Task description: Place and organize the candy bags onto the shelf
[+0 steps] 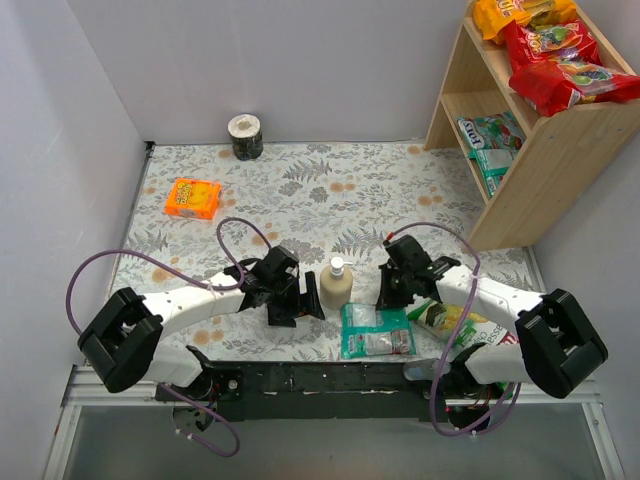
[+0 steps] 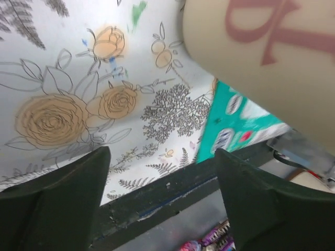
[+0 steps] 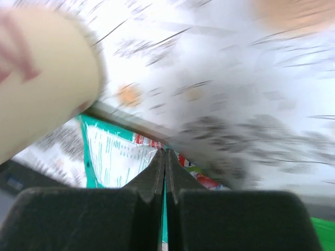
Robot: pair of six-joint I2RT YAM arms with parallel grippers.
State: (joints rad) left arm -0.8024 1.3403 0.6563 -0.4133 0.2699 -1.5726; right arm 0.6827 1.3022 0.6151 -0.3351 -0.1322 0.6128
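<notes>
Two grippers, two states: your left gripper has its fingers spread wide with nothing between them, just beside the soap bottle. Your right gripper is pinched fully together right by the lone teal bag at the table's near edge. Up on the shelf, an orange-yellow bag and two red bags sit on the top board, with two more teal ones on the lower board.
</notes>
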